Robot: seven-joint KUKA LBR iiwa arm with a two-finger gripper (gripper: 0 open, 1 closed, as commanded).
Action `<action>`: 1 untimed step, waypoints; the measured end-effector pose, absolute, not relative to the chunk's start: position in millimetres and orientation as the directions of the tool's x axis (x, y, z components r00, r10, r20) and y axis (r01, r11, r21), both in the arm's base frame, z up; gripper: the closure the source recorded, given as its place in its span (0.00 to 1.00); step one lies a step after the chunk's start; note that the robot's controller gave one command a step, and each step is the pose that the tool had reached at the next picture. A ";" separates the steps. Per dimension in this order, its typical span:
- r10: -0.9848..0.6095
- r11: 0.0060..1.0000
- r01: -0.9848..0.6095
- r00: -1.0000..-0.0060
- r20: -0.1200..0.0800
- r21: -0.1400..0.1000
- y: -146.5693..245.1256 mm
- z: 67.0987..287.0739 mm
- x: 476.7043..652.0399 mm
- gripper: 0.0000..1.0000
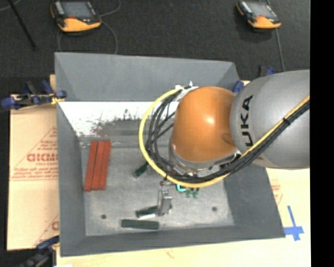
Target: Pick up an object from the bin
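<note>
The grey metal bin [146, 78] stood on a dark floor [156, 26], where two orange-and-black handheld devices [75, 14] lay beyond its far rim, each with a thin cable. The bin's walls sloped down to a flat, pale, speckled bottom, scuffed with dark marks along the far-left edge. The arm came in from the right, its orange wrist cover [203, 125] ringed by looped black and yellow cables, above the middle of the bin. Below it the gripper [165, 207] hung low over the near centre of the bottom; whether it was apart or together could not be told. The things on the bottom numbered few. Three long red-brown bars [97, 165] lay side by side, touching, at the left. There were three dark green pieces: a small tilted one [140, 169] near the middle, a short one [147, 212] just beside the gripper's tip on its left, and a longer flat strip [140, 225] near the front wall. One small green bit [192, 193] showed under the wrist's near edge.
</note>
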State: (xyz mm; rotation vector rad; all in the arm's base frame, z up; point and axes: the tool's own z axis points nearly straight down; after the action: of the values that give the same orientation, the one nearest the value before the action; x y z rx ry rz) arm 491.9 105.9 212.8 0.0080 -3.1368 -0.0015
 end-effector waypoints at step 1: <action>0.094 0.996 0.094 -0.996 0.003 0.001 122.9 134.7 524.9 0.00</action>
State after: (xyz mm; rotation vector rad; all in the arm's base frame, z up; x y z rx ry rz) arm 524.9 122.9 134.7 -0.1480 -3.1350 -0.0015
